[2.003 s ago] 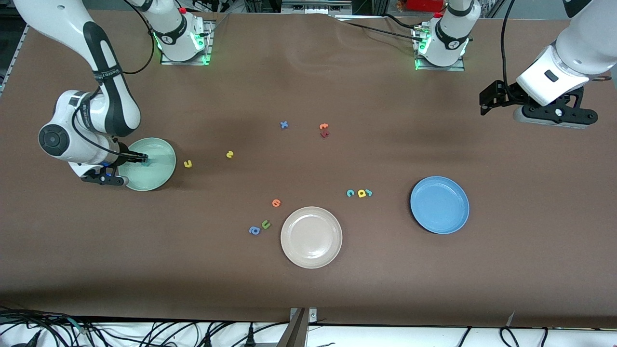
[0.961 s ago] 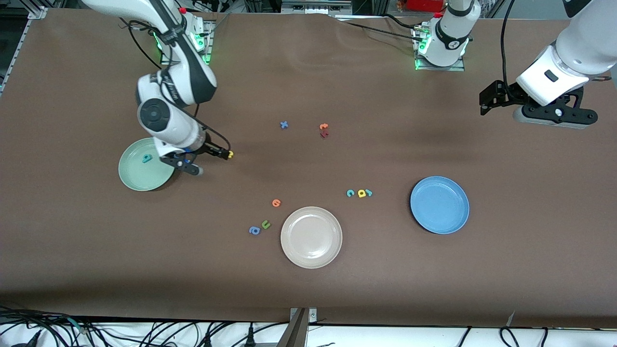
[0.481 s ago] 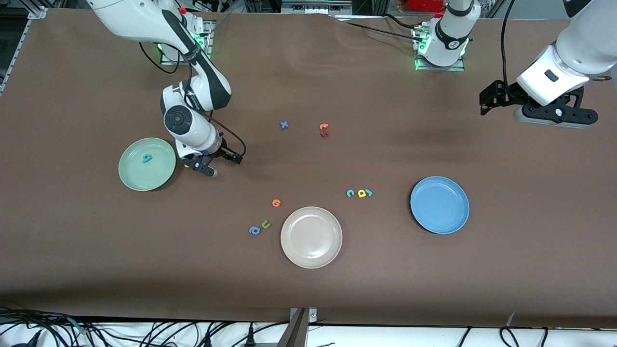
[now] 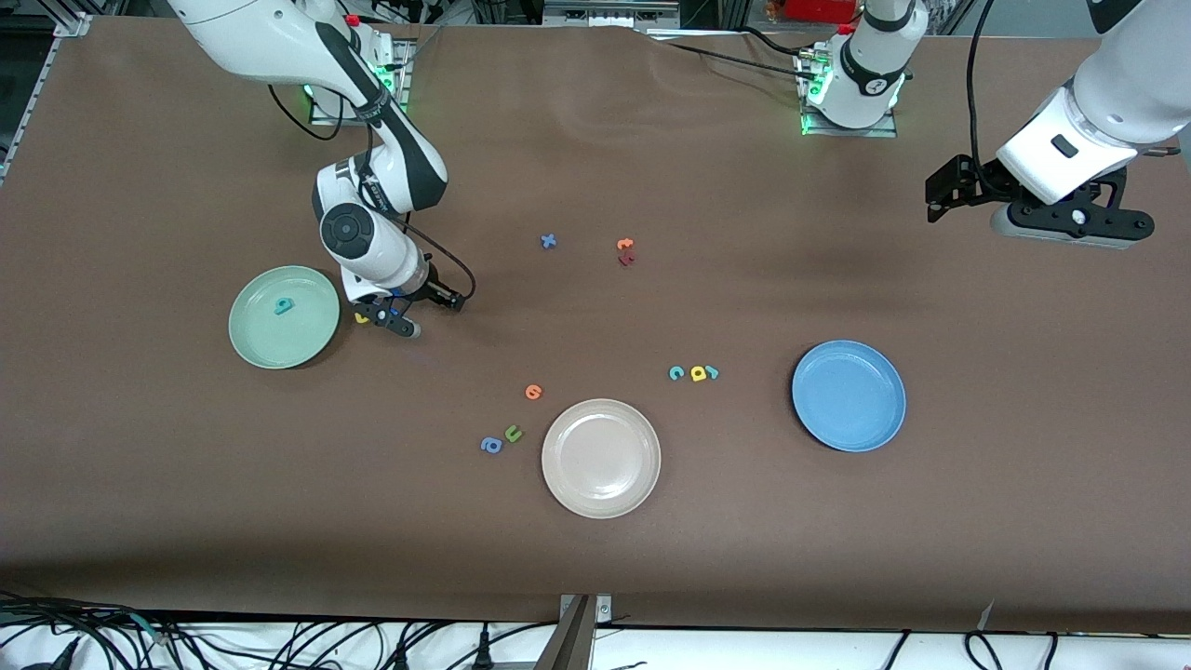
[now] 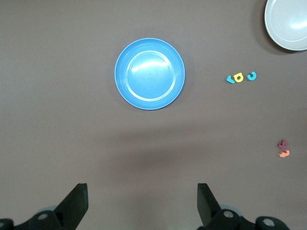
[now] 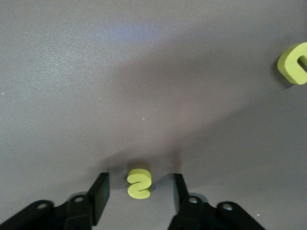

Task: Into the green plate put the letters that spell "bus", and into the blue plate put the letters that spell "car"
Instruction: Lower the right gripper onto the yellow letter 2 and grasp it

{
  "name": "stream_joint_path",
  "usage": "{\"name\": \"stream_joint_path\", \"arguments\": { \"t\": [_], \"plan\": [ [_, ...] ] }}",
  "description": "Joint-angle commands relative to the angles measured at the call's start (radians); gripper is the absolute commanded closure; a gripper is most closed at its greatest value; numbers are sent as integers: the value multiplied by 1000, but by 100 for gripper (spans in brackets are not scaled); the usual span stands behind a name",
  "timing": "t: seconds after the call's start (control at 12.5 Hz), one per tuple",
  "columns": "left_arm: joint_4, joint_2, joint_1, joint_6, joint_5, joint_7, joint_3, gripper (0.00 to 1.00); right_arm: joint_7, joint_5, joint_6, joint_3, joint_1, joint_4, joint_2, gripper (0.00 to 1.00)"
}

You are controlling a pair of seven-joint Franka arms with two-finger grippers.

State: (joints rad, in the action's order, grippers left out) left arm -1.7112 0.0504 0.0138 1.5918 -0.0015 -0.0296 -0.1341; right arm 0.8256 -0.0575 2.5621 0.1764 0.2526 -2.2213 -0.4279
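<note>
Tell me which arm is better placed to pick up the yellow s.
Right. The right gripper already straddles the yellow s beside the green plate, with gaps on both sides. The left gripper waits open near the blue plate.

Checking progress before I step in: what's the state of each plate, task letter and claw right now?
green plate: holds the teal b only.
yellow s: on the table, inside the right claw, ungripped.
yellow u: on the table beside the green plate.
teal c, yellow a, teal r: on the table, together.
blue plate: empty.
right claw: open, straddling the yellow s.
left claw: open, waiting aloft.
</note>
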Motion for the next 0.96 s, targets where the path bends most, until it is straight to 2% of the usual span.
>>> {"name": "stream_joint_path", "arguments": {
  "t": [0.0, 0.08, 0.16, 0.32, 0.48, 0.72, 0.8, 0.88],
  "plan": [
    [28, -12, 5, -20, -3, -10, -1, 0, 13, -8, 15, 3, 5, -20, 9, 57],
    [28, -12, 5, -20, -3, -10, -1, 0, 13, -7, 15, 3, 5, -20, 5, 57],
    [28, -12, 5, -20, -3, -10, -1, 0, 13, -7, 15, 2, 5, -20, 5, 64],
    [28, -12, 5, -21, -3, -10, -1, 0, 13, -8, 15, 2, 5, -20, 5, 86],
    [28, -12, 5, -20, -3, -10, -1, 0, 13, -7, 13, 2, 5, -20, -3, 97],
    [28, -12, 5, -20, -3, -10, -1, 0, 12, -7, 4, 2, 5, -12, 9, 99],
    [28, -12, 5, -20, -3, -13, -1, 0, 6, -7, -29, 0, 4, -3, 32, 99],
    [27, -14, 5, -20, -5, -15, -1, 0, -3, -5, -118, -6, 4, 29, 67, 99]
  ]
}}
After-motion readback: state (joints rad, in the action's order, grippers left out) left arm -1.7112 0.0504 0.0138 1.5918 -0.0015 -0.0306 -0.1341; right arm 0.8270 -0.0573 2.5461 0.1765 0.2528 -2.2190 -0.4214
